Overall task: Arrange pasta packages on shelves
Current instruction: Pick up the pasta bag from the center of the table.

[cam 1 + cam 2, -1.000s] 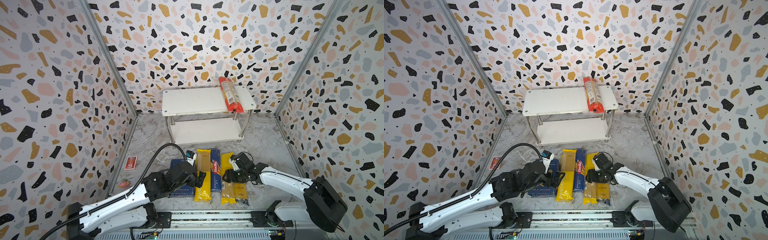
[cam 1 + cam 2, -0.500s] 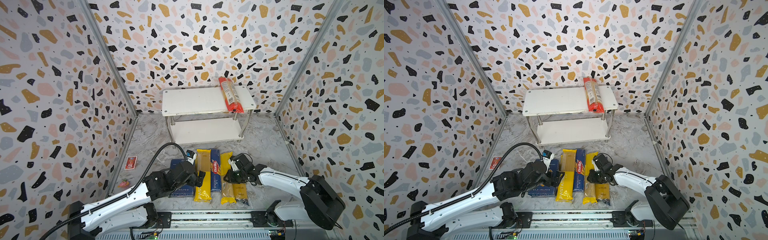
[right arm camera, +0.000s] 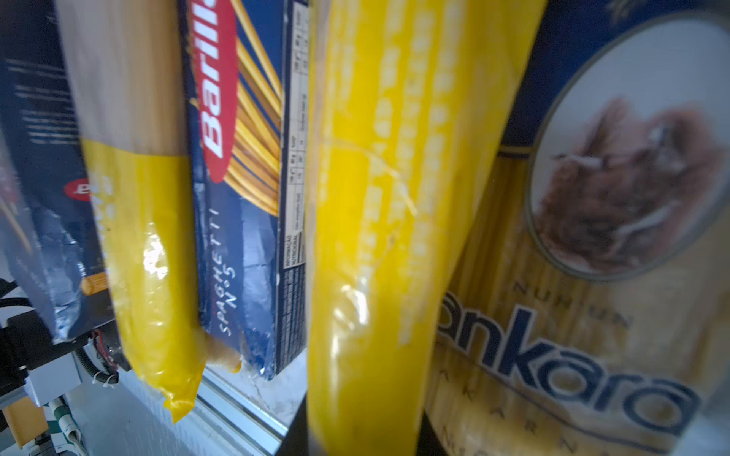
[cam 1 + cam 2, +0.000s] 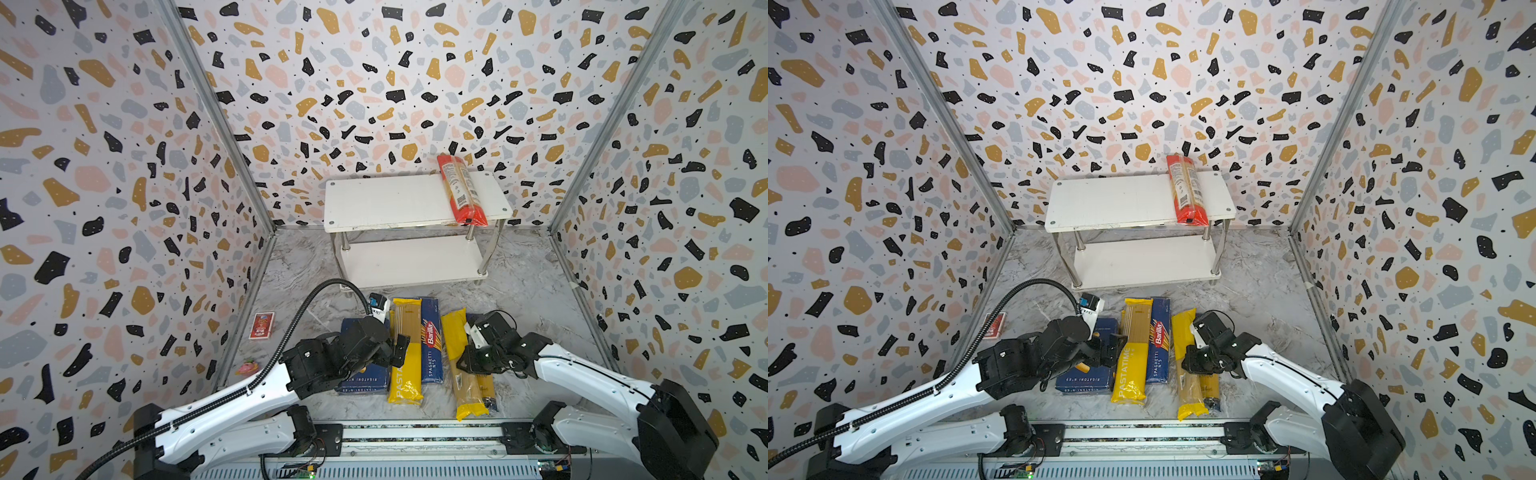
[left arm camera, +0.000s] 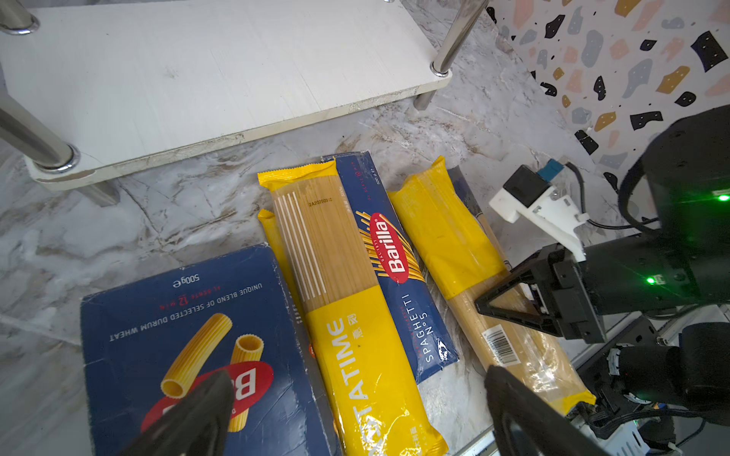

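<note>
Right claw [image 4: 462, 365] now pinching yellow bag [image 4: 455, 332], seemingly

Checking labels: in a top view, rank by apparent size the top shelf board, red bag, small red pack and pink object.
Largest to smallest:
top shelf board
red bag
small red pack
pink object
No ties.
</note>
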Available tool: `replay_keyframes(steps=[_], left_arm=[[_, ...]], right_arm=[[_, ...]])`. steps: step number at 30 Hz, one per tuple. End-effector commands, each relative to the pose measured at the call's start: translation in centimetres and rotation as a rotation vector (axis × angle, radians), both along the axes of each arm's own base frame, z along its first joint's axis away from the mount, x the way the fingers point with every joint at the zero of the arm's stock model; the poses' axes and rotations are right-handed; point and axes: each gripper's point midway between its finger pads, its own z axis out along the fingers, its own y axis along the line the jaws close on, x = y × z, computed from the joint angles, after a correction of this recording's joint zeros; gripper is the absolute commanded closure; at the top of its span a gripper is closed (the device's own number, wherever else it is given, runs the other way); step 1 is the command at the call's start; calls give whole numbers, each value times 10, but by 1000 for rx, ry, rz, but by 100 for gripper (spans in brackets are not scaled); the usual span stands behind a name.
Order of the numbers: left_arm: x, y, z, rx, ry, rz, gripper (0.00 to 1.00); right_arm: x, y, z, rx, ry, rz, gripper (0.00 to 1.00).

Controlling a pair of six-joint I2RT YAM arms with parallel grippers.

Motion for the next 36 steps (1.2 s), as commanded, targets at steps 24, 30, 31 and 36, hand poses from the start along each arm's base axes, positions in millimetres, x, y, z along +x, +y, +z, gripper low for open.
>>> replay_keyframes(steps=[24, 30, 31, 36], left_arm=[[10, 21, 58, -25, -85, 96, 1], [10, 21, 61, -33, -81, 103, 1], [10, 21, 63, -37, -83, 102, 1], [11, 18, 69, -48, -94, 101, 1]], right_arm=[[10, 44, 258, 446, -487, 174, 88], [7, 48, 310, 519, -581, 213, 87], [9, 48, 319, 523, -602, 213, 87], [19, 56, 362, 558, -709, 231, 87]])
